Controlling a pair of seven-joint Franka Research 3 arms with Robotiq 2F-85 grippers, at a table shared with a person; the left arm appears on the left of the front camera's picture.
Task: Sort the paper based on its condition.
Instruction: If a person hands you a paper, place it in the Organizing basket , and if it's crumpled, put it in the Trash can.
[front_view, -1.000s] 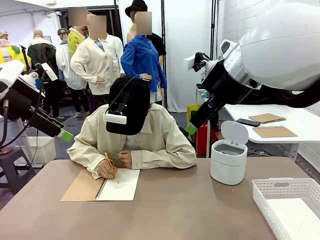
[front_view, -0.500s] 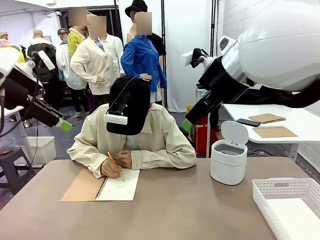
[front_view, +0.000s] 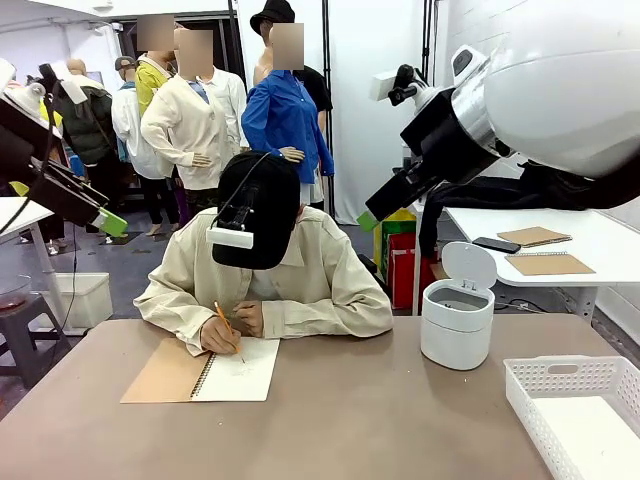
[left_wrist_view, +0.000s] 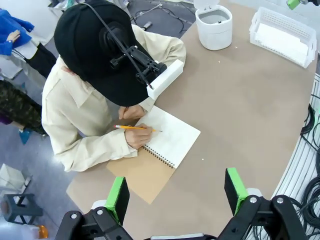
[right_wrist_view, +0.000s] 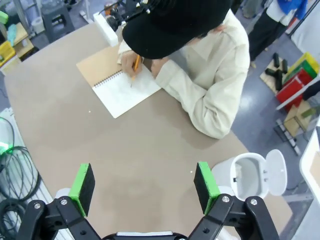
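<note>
From the front, the left gripper (front_view: 110, 222) and the right gripper (front_view: 368, 220) hang high in the air, 1 on each side of a person (front_view: 265, 280), well above the table (front_view: 380, 420). The left wrist view looks down past that gripper's 2 green pads (left_wrist_view: 118, 197). They stand wide apart with nothing between them. It also shows the paper (left_wrist_view: 282, 42) lying flat in the white basket (left_wrist_view: 260, 20), near the bin (left_wrist_view: 214, 25). The right wrist view shows its 2 pads wide apart and empty too, and it looks down into the open bin. The person's hand (left_wrist_view: 136, 139) holds a pencil (left_wrist_view: 131, 128) on the notebook (left_wrist_view: 172, 140). The marks on the page are too small to read. In the front view the basket is cut off by the picture's edge. Both grippers are higher now than 1 second ago, and the person's hand has hardly moved.
</note>
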